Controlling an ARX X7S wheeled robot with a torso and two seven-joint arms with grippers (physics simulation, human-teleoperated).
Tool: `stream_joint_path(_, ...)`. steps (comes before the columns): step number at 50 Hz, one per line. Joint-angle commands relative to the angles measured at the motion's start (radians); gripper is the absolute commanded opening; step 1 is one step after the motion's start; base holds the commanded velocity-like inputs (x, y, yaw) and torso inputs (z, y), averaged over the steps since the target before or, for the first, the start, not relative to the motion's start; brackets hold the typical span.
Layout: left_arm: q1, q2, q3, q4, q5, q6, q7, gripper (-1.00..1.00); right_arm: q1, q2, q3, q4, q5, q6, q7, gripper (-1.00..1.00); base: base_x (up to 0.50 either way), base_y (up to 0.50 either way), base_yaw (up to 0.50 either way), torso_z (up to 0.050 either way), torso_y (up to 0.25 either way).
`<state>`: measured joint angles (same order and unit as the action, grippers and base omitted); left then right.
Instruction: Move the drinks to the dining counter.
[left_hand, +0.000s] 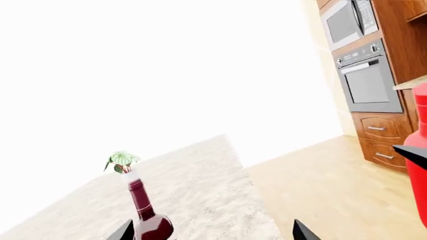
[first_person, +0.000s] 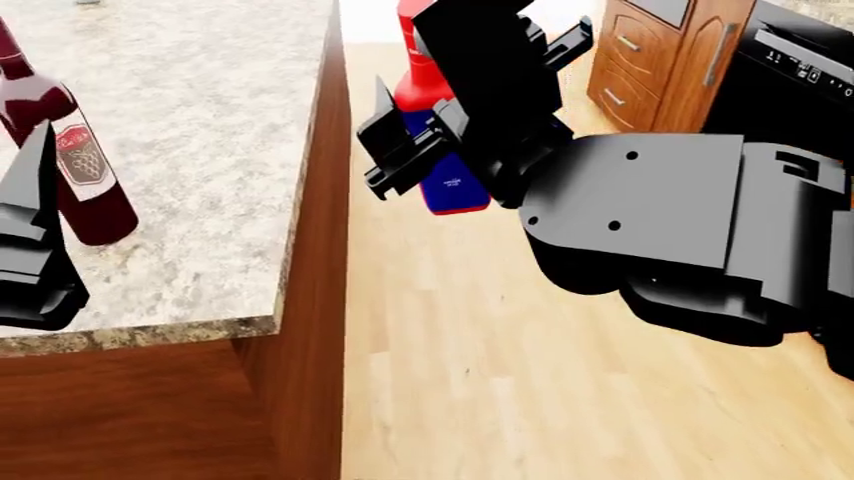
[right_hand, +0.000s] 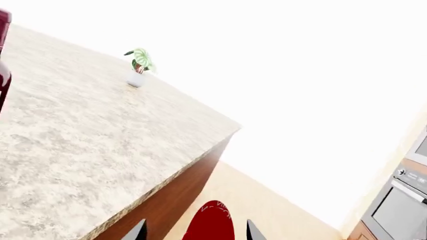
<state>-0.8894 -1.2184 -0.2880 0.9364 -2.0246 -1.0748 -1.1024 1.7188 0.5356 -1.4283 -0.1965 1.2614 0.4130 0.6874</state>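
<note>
Wine bottle (first_person: 67, 150) stands upright on the dining counter (first_person: 200, 120), near the counter's near edge, label facing me. My left gripper (first_person: 34, 250) sits well short of it on the near side; in the left wrist view the bottle's neck and shoulder (left_hand: 147, 210) rise between my two fingertips, which stand apart either side. The pads do not touch the glass.

My right gripper (first_person: 427, 120) is off the counter's side, over the wood floor (first_person: 454, 360). It has the blue bottle (first_person: 447, 175) clamped between its fingers, held upright in the air, red cap up. In the right wrist view the red cap (right_hand: 210, 222) shows between my fingertips, with the counter's overhanging edge and dark wood base close by.

Small potted plant (right_hand: 139, 67) sits far off on the counter. Wall oven (left_hand: 367, 82) and microwave (left_hand: 347, 20) sit in the orange cabinets across the floor.

Beer bottle: not seen in any view.
</note>
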Motion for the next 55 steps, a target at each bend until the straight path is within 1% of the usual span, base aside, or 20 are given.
stream_joint_path(1,0.002,0.001,-0.003,0.0,-0.002,-0.001,-0.001,1.0,0.009,-0.002,0.013,-0.002,-0.038,0.014,-0.002,-1.0,0.01,0.05,0.5,0.0,0.0)
stream_joint_path(26,0.027,0.004,-0.038,0.005,-0.014,-0.009,-0.008,1.0,0.003,0.001,0.018,-0.006,-0.036,0.025,0.014,-1.0,0.0,0.06,0.5,0.0,0.001)
stream_joint_path(30,0.03,0.005,-0.041,0.004,-0.014,-0.011,-0.008,1.0,-0.009,0.007,0.035,-0.003,-0.025,0.004,0.013,-1.0,-0.5,0.04,0.0,0.0,0.0)
stream_joint_path(33,0.025,0.003,-0.037,0.002,-0.014,-0.009,-0.008,1.0,-0.017,0.015,0.061,0.001,0.001,-0.021,0.007,-1.0,-0.09,0.05,0.0,0.0,0.003)
stream_joint_path(37,0.02,0.006,-0.03,0.0,-0.008,-0.01,-0.005,1.0,-0.003,0.011,0.038,-0.01,-0.023,0.013,0.028,-1.0,0.0,0.0,0.0,0.0,0.0)
stream_joint_path(41,0.001,0.002,-0.008,-0.002,-0.005,-0.004,-0.004,1.0,0.006,0.009,0.04,-0.011,-0.025,0.018,0.028,-1.0,-0.47,-0.03,0.0,0.0,0.0)
stream_joint_path(47,0.01,0.005,-0.021,-0.002,-0.006,-0.009,-0.003,1.0,0.006,0.006,0.039,-0.012,-0.029,0.021,0.024,-1.0,-0.5,-0.03,0.0,0.0,0.002)
stream_joint_path(55,0.043,0.01,-0.069,0.003,-0.019,-0.02,-0.006,1.0,0.009,0.011,0.049,-0.021,-0.019,0.021,0.03,-1.0,-0.5,-0.03,0.0,0.001,0.001)
